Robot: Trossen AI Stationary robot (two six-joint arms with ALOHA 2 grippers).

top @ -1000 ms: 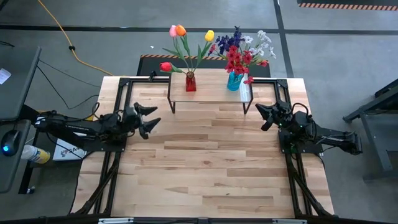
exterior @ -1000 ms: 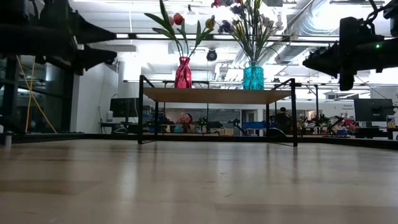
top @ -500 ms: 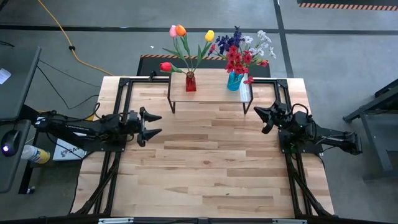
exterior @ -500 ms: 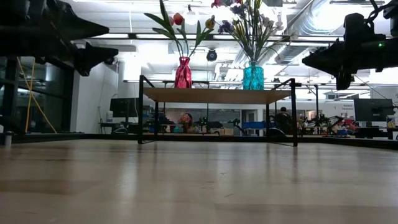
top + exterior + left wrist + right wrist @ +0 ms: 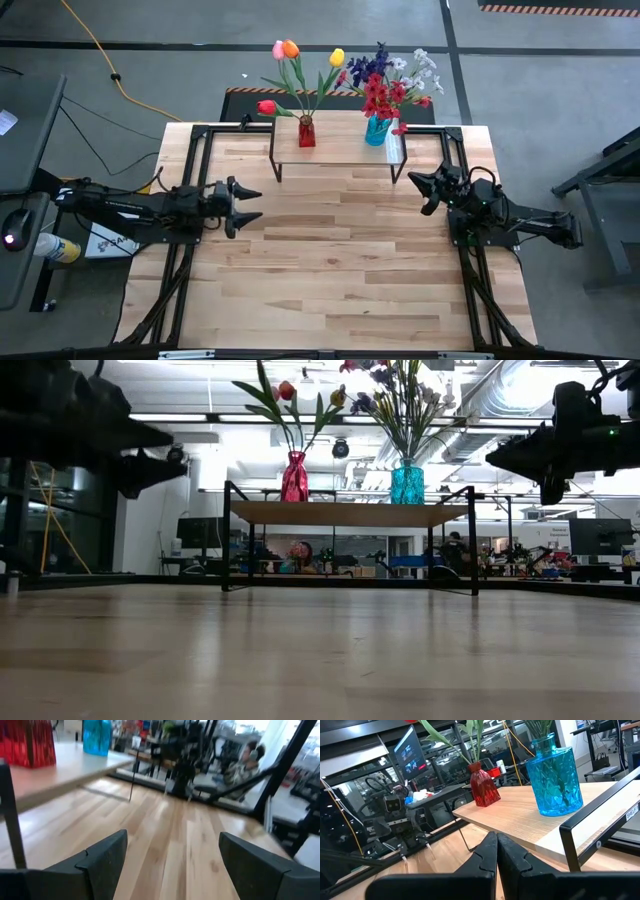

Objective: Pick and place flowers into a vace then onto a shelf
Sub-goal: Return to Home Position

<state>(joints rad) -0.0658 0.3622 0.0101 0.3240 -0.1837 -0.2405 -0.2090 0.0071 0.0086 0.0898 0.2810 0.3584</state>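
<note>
The shelf (image 5: pixel 340 150) stands at the table's far middle on thin black legs. On it a red vase (image 5: pixel 306 131) holds tulip flowers (image 5: pixel 290 50), and a blue vase (image 5: pixel 376 129) holds purple, white and red blossom sprays (image 5: pixel 392 78). Both vases show on the shelf in the low view (image 5: pixel 294 477) (image 5: pixel 407 482). My left gripper (image 5: pixel 255 201) hovers open at the table's left side, pointing right, nothing between its fingers (image 5: pixel 172 855). My right gripper (image 5: pixel 414 179) hovers shut at the table's right, near the shelf's right legs (image 5: pixel 496 851).
Black frame rails (image 5: pixel 190 160) run along the table's left and right sides. The wooden tabletop (image 5: pixel 330 270) stretches bare in front of the shelf. A person (image 5: pixel 245 762) sits in the room beyond the table.
My left gripper has swung from pointing toward the far right round toward the table's right edge and has sunk a little, staying open. The vases and flowers have kept still.
</note>
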